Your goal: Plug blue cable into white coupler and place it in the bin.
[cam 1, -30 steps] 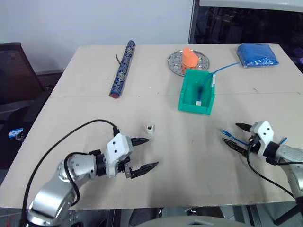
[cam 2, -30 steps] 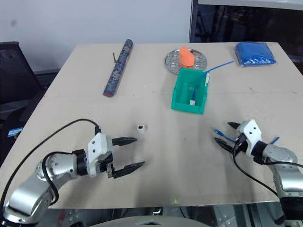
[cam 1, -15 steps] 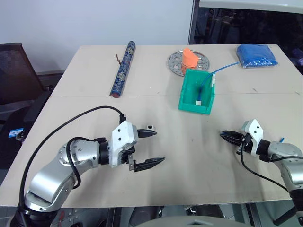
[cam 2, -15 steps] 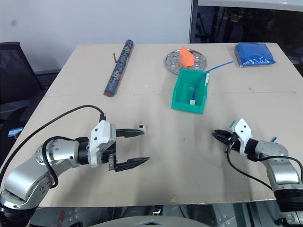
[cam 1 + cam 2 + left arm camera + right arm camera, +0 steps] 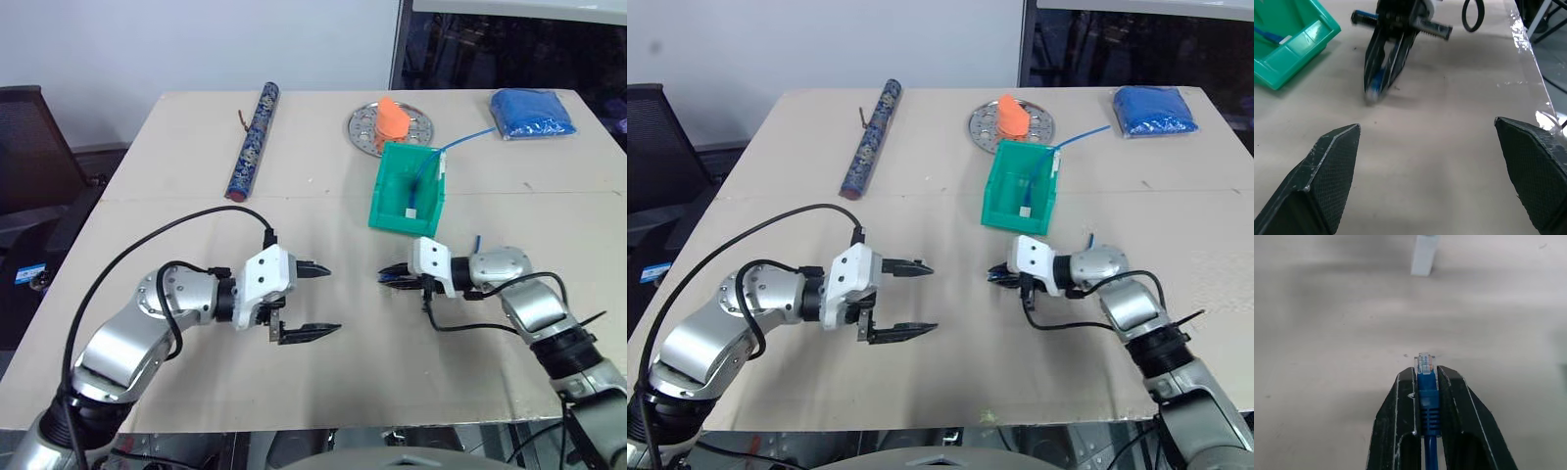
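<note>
My right gripper (image 5: 1425, 373) is shut on the clear plug end of the blue cable (image 5: 1426, 387), held just above the table middle and pointing toward my left gripper (image 5: 331, 301). The left wrist view shows it the same way, right gripper (image 5: 1376, 85) shut with the blue plug at its tips. My left gripper (image 5: 1426, 125) stands wide open with nothing between its fingers. A small white block (image 5: 1425, 254), apparently the white coupler, stands on the table ahead of the plug; in the head views my left gripper's upper finger covers that spot. The teal bin (image 5: 388, 201) sits just beyond the right gripper.
Inside the bin lies another blue cable with a white piece (image 5: 412, 211), trailing out over the far wall. Further back are a blue patterned roll (image 5: 253, 140), a round silver perforated plate (image 5: 364, 127) with an orange thing, and a blue packet (image 5: 532, 113). A black chair (image 5: 29, 147) stands at the left.
My right gripper shut on the blue cable's plug and swung left to the table middle, carrying it. My left gripper edged forward and right over the coupler's spot, still open.
</note>
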`<state>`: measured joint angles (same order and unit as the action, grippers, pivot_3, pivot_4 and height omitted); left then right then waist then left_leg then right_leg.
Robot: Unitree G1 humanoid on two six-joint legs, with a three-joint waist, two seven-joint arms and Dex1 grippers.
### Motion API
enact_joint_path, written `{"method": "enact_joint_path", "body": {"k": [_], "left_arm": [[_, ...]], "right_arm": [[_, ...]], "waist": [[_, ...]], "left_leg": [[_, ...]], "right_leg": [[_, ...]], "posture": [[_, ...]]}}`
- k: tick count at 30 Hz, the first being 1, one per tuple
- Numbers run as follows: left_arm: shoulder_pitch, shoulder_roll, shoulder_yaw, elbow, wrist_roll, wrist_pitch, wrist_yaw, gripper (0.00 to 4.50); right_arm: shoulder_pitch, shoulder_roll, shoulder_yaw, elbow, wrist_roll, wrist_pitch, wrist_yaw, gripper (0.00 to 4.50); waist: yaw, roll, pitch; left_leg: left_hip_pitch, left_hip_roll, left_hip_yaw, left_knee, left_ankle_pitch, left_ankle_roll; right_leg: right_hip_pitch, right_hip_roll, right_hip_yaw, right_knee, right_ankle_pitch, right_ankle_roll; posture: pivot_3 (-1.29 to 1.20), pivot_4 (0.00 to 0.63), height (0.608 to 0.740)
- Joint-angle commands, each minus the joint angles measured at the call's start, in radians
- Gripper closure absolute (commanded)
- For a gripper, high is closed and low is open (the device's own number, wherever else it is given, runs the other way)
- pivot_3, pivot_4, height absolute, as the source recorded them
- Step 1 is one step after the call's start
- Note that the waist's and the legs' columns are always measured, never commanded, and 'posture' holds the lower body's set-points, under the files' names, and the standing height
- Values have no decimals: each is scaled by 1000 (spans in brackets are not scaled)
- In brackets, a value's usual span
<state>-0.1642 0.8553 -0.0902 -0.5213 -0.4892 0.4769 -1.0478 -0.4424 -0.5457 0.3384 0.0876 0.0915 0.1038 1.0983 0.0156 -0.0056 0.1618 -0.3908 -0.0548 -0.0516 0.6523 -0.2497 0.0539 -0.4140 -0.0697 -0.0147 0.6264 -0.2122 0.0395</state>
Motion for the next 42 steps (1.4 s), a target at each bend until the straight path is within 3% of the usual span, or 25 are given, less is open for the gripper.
{"method": "enact_joint_path", "body": {"k": [1,4,7,18,22,28,31,39,42], "left_arm": [[-33,-12,-11,25,46,-15,25,0],[-54,-36,-47,58,92,-19,47,0],[-86,-76,-92,90,125,-22,59,0],[-350,-281,-288,553,346,-208,8,0],[-434,-355,-317,694,374,-270,-41,0],[-490,-406,-352,807,407,-352,-130,0],[-503,-415,-358,848,432,-395,-146,725],[-493,-464,-351,864,438,-437,-153,4391],[-475,-473,-335,840,417,-430,-161,4453]], "right_arm": [[-6,-4,-40,5,7,-15,-16,2776],[28,-24,-101,-65,59,38,-31,1230],[99,-60,-190,-181,146,120,-39,42],[556,-140,-547,-428,366,139,-62,42],[668,-130,-604,-495,415,115,-56,42],[712,-108,-609,-545,421,108,-114,42],[723,-100,-599,-555,415,101,-132,0],[732,-99,-585,-560,407,96,-150,0],[743,-104,-575,-562,412,110,-147,0]], "waist": [[-1,0,0],[-1,0,0],[2,0,0],[8,0,0],[7,0,0],[-1,0,0],[0,0,0],[1,-1,0],[2,-1,0]], "left_leg": [[-1,0,0,0,0,0],[-1,-1,0,0,0,0],[-1,0,-2,0,0,0],[-2,-1,-2,2,-3,5],[-2,0,-2,3,-2,5],[-2,0,-1,4,-2,5],[-2,0,-1,4,-3,5],[-2,0,-1,5,-3,5],[-2,0,-2,5,-3,5]], "right_leg": [[-1,0,0,0,0,0],[-1,0,0,0,0,0],[-1,0,-1,0,0,0],[-1,0,-2,1,0,1],[0,0,-1,1,2,3],[0,0,-1,1,2,3],[0,0,-1,2,2,3],[0,0,-1,2,2,3],[1,0,-2,2,2,3]], "posture": [[0,150,740],[0,150,740],[0,150,740],[0,150,740],[0,150,740],[0,150,740],[0,150,740],[0,150,740],[0,150,740]]}}
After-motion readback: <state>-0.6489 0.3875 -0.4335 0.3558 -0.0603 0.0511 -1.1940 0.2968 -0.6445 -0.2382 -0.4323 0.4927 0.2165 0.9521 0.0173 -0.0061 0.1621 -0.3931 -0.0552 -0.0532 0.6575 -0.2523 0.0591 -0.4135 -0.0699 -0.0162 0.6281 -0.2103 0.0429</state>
